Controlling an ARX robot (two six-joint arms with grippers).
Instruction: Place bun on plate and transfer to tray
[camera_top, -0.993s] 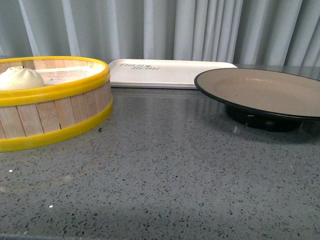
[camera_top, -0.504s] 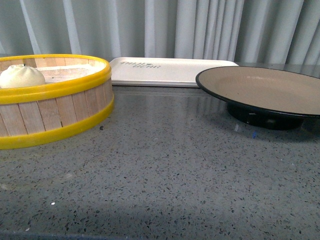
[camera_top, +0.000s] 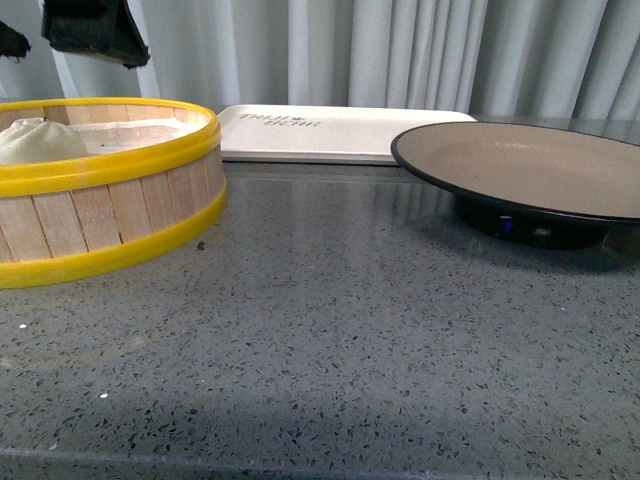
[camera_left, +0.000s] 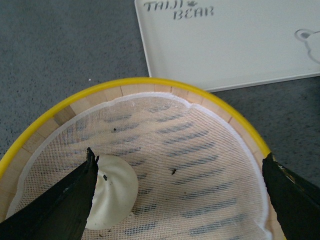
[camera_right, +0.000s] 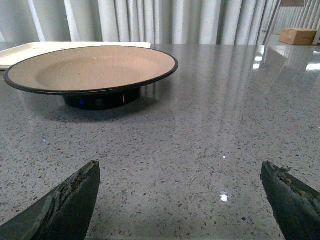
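Hovering above steamer basket, L gripper has jaws spread wide, nothing held. Bun sits inside basket near its wall, w/ one finger just beside it; contact unclear from wrist cam. Tray lies just behind basket, plate well apart. R gripper splayed, empty. Step: bun pickup, not yet done. Next: centre jaws on bun, lower, close gently.

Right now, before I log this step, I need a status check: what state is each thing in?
bun: lying in the steamer basket, not gripped.
steamer basket: uncovered, cloth-lined.
plate: upright, empty.
tray: flat, nothing on its visible part.
left gripper: open, above the basket near the bun.
right gripper: open, holding nothing.
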